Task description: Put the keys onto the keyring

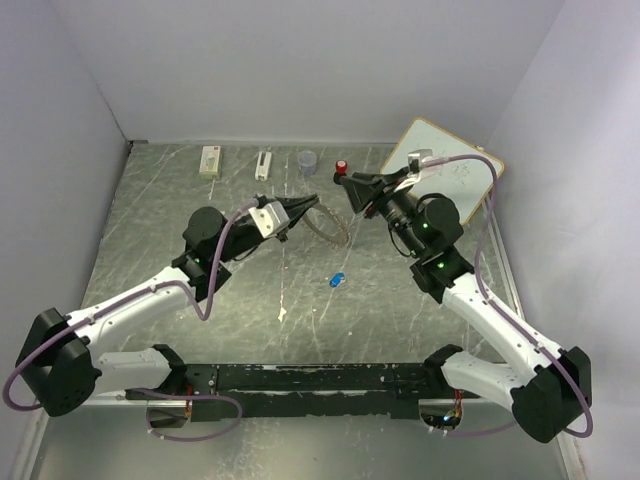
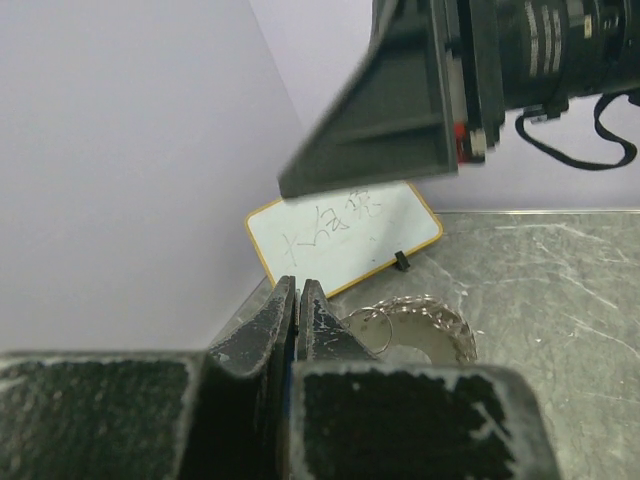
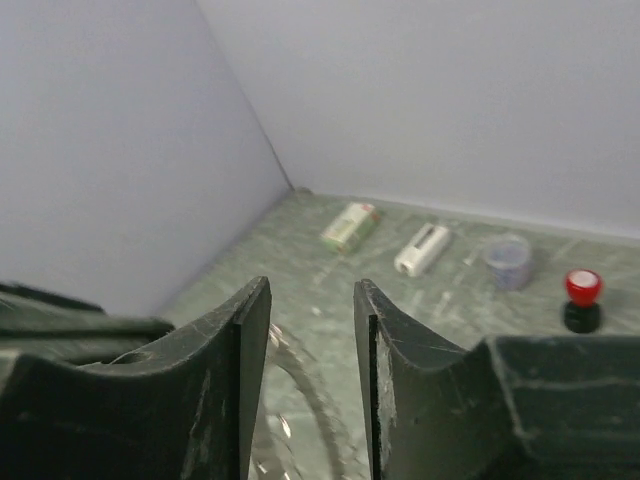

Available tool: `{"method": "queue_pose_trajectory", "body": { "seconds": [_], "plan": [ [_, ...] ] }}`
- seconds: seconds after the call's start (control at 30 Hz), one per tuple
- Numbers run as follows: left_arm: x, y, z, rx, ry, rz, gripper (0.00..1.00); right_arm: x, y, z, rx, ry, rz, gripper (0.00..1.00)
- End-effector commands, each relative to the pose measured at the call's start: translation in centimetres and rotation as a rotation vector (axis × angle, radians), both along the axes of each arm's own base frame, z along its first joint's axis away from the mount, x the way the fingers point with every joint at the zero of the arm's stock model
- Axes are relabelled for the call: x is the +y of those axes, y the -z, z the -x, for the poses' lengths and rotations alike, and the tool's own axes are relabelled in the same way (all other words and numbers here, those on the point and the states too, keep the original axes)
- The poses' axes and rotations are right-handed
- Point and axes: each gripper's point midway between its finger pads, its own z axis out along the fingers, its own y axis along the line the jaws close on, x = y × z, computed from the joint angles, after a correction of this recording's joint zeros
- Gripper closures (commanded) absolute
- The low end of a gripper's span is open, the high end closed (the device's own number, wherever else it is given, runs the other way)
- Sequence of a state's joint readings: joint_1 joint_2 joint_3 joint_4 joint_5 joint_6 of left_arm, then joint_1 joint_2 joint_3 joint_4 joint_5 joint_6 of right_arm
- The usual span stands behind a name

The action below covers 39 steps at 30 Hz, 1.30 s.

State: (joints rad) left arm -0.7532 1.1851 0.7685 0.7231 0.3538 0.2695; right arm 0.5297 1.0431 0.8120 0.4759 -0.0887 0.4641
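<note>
The keyring (image 1: 328, 228), a grey metal ring fringed with small pieces, hangs at mid-table from my left gripper (image 1: 308, 206). In the left wrist view the left gripper (image 2: 297, 290) is shut, and the keyring (image 2: 440, 322) shows just past its right finger, its near edge hidden behind it. My right gripper (image 1: 352, 195) hovers close on the ring's far right side. Its jaws stand open with nothing between them (image 3: 310, 290), and the blurred keyring (image 3: 305, 400) arcs below the gap. One small blue key (image 1: 337, 280) lies on the table in front of the ring. I see no other key.
A whiteboard (image 1: 450, 170) leans at the back right. Along the back wall stand a green-and-white box (image 1: 210, 160), a white block (image 1: 263, 165), a clear small cup (image 1: 307, 161) and a red-and-black knob (image 1: 342, 168). Walls close in on three sides.
</note>
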Motion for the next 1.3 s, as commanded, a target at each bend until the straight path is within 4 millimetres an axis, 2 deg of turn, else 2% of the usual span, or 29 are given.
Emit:
{"method": "queue_pose_trajectory", "body": {
  "seconds": [0.0,0.23,0.4,0.63,0.9,1.27],
  "plan": [
    [-0.6,-2.5,0.7,-0.073,0.064,-0.064,0.93,-0.8,3.3,0.1,-0.052,0.019,0.307,0.61],
    [-1.8,-1.9,2.2,-0.096,0.247,-0.228,0.93,-2.3,4.6,1.8,-0.195,0.037,0.453,0.60],
    [-1.9,-1.5,3.4,-0.114,0.347,-0.291,0.93,-3.0,4.0,3.3,-0.276,0.039,0.484,0.60],
    [-2.1,-0.9,4.3,-0.123,0.437,-0.328,0.93,-1.8,4.1,5.2,-0.341,-0.075,0.525,0.59],
    [-2.1,-0.6,4.8,-0.127,0.490,-0.352,0.93,-0.1,5.3,6.8,-0.392,-0.224,0.579,0.57],
    [-2.0,-0.2,5.1,-0.127,0.543,-0.368,0.93,1.2,6.5,7.7,-0.430,-0.326,0.605,0.55]
  ]
}}
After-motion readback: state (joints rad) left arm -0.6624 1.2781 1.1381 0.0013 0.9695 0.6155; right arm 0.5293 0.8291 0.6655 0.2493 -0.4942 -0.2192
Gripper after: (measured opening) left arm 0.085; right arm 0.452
